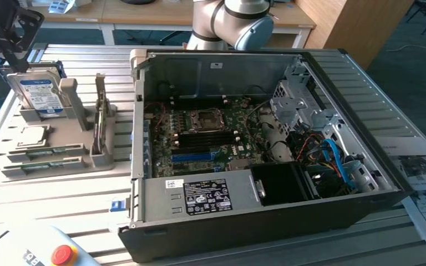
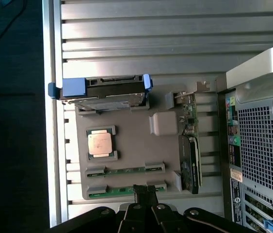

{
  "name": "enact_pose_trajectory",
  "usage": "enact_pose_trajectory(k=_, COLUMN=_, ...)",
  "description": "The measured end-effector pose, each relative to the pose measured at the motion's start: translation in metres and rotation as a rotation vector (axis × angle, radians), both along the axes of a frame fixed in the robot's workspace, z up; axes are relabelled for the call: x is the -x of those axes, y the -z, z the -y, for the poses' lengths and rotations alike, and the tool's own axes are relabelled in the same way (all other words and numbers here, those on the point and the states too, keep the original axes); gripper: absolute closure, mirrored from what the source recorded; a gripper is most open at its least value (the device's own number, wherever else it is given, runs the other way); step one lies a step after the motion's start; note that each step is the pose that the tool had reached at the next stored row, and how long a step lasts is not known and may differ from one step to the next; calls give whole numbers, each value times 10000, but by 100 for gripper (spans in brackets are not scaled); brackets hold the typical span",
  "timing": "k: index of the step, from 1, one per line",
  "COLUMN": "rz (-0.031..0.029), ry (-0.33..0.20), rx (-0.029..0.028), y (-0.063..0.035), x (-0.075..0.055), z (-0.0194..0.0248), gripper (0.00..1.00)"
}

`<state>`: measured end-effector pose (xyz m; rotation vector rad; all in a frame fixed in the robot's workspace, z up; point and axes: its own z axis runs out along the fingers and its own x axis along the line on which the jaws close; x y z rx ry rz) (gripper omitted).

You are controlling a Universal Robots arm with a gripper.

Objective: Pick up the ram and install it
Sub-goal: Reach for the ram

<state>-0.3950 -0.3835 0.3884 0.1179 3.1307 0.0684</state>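
Exterior view: I see an open computer case (image 1: pixel 272 221) lying on a slatted metal bench (image 1: pixel 65 194), its motherboard (image 1: pixel 198 138) exposed. On the exterior view's left stands a grey fixture (image 1: pixel 98 160). It holds an upright hard drive (image 1: pixel 39 94), a flat silver processor (image 1: pixel 33 136) and an expansion card (image 1: pixel 102 116) standing on edge. Two green sticks lie along the fixture's near edge: the outer ram (image 1: pixel 41 165) and, just behind it, the inner ram (image 1: pixel 44 151). They are parallel. Each has its long axis running across the view, one end towards the case and the other away from it. My black gripper (image 1: pixel 19 61) hangs at the far left, above the fixture and well apart from both sticks. The arm (image 1: pixel 235 22) rises behind the case.

Wrist view: I look down on the fixture (image 2: pixel 131 145). The outer ram (image 2: pixel 119 191) and inner ram (image 2: pixel 125 170) sit in their end clips. Their long axes are parallel to the hard drive (image 2: pixel 108 92) and at right angles to the expansion card (image 2: pixel 190 145). The processor (image 2: pixel 100 144) lies between the drive and the sticks. The gripper (image 2: pixel 146 191) has its fingers pressed together, pinching nothing. Its tip lines up over the outer ram, but is well above it
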Motion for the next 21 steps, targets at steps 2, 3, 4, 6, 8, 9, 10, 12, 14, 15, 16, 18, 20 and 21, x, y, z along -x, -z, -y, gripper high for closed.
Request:
enact_pose_trajectory(k=2, rz=0, ry=-1, rx=0, y=0, x=0, z=0, gripper=90)
enact_pose_trajectory(k=3, rz=0, ry=-1, rx=0, y=0, x=0, z=0, gripper=90)
enact_pose_trajectory(k=4, rz=-1, ry=-1, rx=0, y=0, x=0, z=0, gripper=90)
enact_pose_trajectory(k=6, rz=0, ry=-1, rx=0, y=7, x=-1, z=0, gripper=90)
enact_pose_trajectory(k=8, rz=-1, ry=-1, rx=0, y=30, x=0, z=0, gripper=90)
enact_pose_trajectory(k=9, rz=0, ry=-1, rx=0, y=69, x=0, z=0, gripper=90)
enact_pose_trajectory(k=10, rz=0, ry=-1, rx=0, y=82, x=0, z=0, gripper=90)
enact_pose_trajectory(k=12, rz=-1, ry=-1, rx=1, y=105, x=0, z=0, gripper=90)
enact_pose_trajectory(k=14, rz=-1, ry=-1, rx=0, y=128, x=0, z=0, gripper=90)
enact_pose_trajectory(k=15, rz=-2, ry=-1, rx=1, y=137, x=0, z=0, gripper=90)
enact_pose_trajectory(k=16, rz=-2, ry=-1, rx=1, y=141, x=0, z=0, gripper=90)
enact_pose_trajectory(k=18, rz=-3, ry=-1, rx=2, y=141, x=0, z=0, gripper=90)
enact_pose_trajectory(k=20, rz=-2, ry=-1, rx=1, y=142, x=0, z=0, gripper=90)
enact_pose_trajectory(k=21, rz=-1, ry=-1, rx=0, y=143, x=0, z=0, gripper=90)
